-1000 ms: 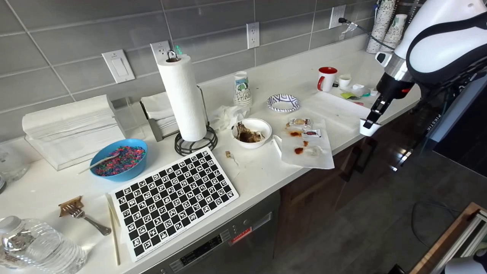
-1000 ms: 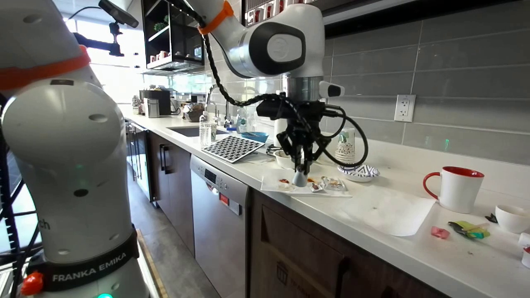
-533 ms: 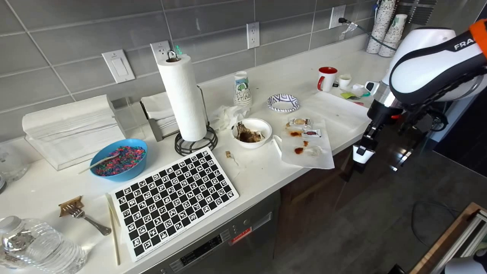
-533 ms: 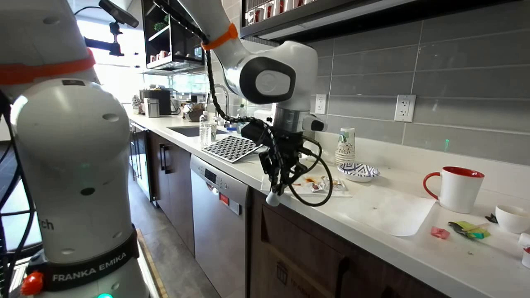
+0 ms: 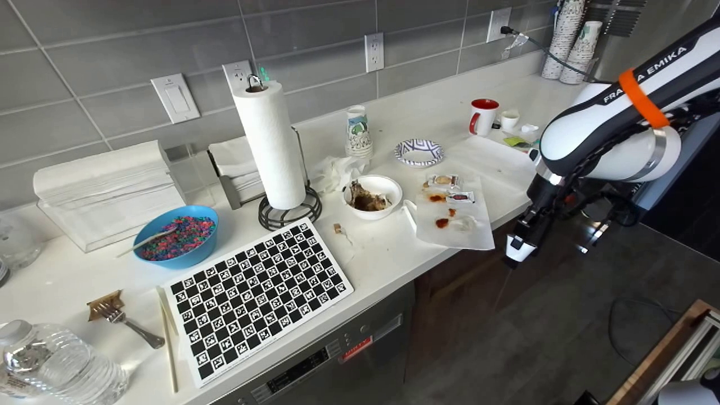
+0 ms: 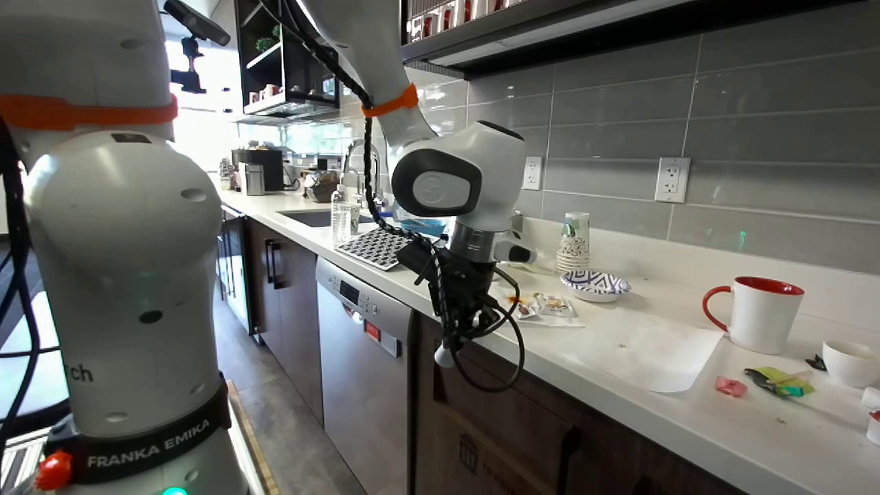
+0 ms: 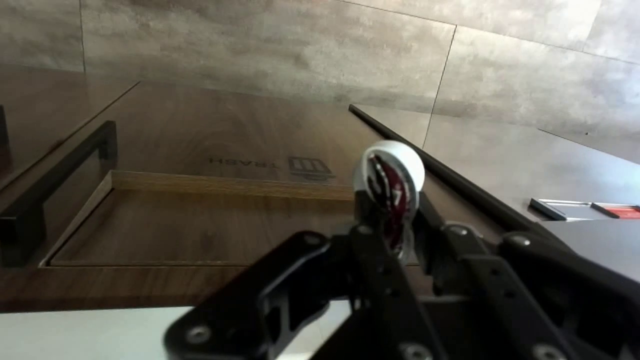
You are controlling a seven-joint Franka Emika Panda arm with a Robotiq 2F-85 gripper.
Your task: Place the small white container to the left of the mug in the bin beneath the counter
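Observation:
My gripper [image 5: 522, 237] is shut on a small white container [image 5: 518, 248], in front of the cabinet and just below the counter's edge. The container points downward at a tilt in an exterior view [image 6: 445, 356]. In the wrist view the container [image 7: 416, 159] sits between the fingertips [image 7: 395, 212], with a dark red and silver foil lid towards the camera. A cabinet door marked TRASH [image 7: 240, 162] has a rectangular recess [image 7: 200, 225] near its top; no bin shows inside. The red and white mug [image 6: 756, 316] stands on the counter in both exterior views, apart from the gripper.
The counter edge [image 6: 570, 364] runs beside the gripper. A black handle [image 7: 55, 175] sticks out from the cabinet. The dishwasher [image 6: 364, 385] adjoins it. A stained paper sheet [image 5: 458, 230], a patterned bowl [image 5: 419, 153] and a small white dish [image 6: 852, 363] are on the counter. A cable loop hangs from the wrist.
My gripper has moved down and away from the counter with the container in it, tilting as it went. It is now in front of the cabinet. The things on the counter have not moved.

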